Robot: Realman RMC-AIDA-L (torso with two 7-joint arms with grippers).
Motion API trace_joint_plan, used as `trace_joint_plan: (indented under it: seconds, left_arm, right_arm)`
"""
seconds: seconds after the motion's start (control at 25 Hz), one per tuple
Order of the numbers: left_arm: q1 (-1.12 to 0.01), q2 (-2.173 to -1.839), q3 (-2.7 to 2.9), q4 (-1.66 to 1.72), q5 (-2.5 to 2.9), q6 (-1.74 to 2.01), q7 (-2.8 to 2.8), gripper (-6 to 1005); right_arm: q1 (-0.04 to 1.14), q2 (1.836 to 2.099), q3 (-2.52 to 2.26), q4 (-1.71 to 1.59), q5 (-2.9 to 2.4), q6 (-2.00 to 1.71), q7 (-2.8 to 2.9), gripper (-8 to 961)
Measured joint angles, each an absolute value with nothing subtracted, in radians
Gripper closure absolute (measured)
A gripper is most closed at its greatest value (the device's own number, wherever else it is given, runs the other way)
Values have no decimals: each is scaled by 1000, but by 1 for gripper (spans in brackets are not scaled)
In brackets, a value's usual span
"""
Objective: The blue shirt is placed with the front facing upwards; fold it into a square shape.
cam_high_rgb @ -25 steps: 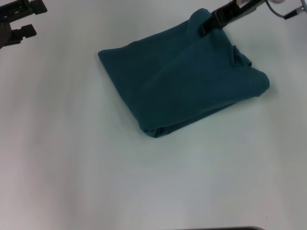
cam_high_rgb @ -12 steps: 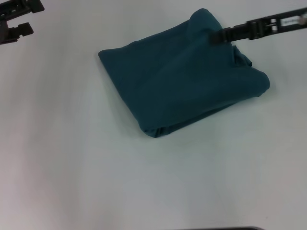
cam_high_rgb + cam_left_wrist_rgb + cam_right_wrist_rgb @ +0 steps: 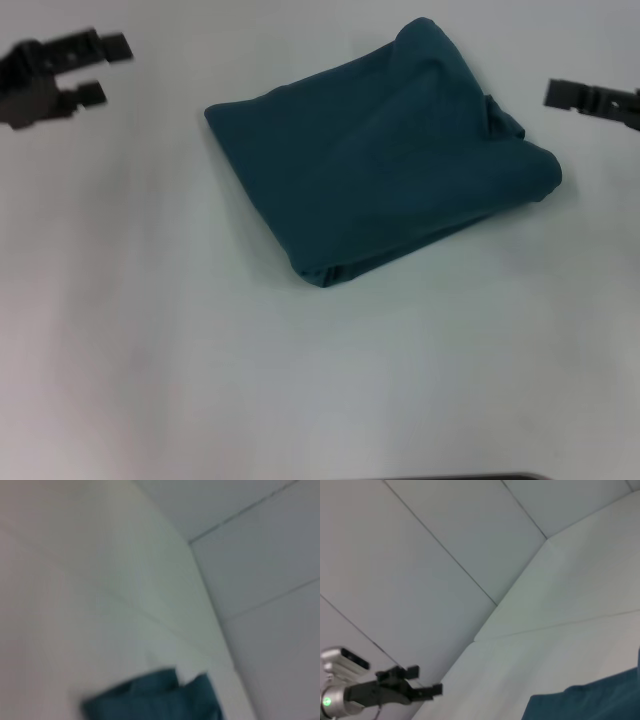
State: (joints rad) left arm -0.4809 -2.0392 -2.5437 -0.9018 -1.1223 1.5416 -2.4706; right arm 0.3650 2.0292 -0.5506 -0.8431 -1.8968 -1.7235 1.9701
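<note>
The blue shirt (image 3: 380, 155) lies folded on the white worktop (image 3: 300, 380), in the upper centre of the head view, a compact four-sided bundle set at a slant, its plain teal side up with no lettering showing. The shape reads as roughly square, though the corner toward the upper right bulges upward and a small pucker of cloth sits near the right edge; layered edges show at the lower corner. The left tool (image 3: 95, 68) hangs at the upper left of the frame, well apart from the cloth, its two fingers parted and holding nothing. The right tool (image 3: 560, 94) sits at the right edge, near the shirt's right side but clear of it; whether its fingers are parted or together cannot be told. Judging by this, the folding looks essentially finished, with some handling of the cloth left to do.
</note>
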Motion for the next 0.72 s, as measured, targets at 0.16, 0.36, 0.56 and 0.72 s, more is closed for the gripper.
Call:
trace_joint_plan:
  seconds: [0.16,0.36,0.56,0.72]
  left_arm:
    - [-490,-2036,-2394,-894,-1044,1546,-2587,51]
    - [-526,-2074,-2313,-883,-1005,1585,-2666,51]
    - [-563,-2099,-2263,-869,-942,1583,-2759,50]
    - [-589,-2120,-2261,-822,-930,1526,-2785,50]
  right_arm:
    - [324,2009,-522,-819,-1900,-1776,1943,328]
    - [324,1999,-521,-818,-1929,-1785,1941,330]
    - [339,1998,-520,-816,-1947,-1782,1928,331]
    - [341,1999,-518,-809,-1947,-1781,1907,332]
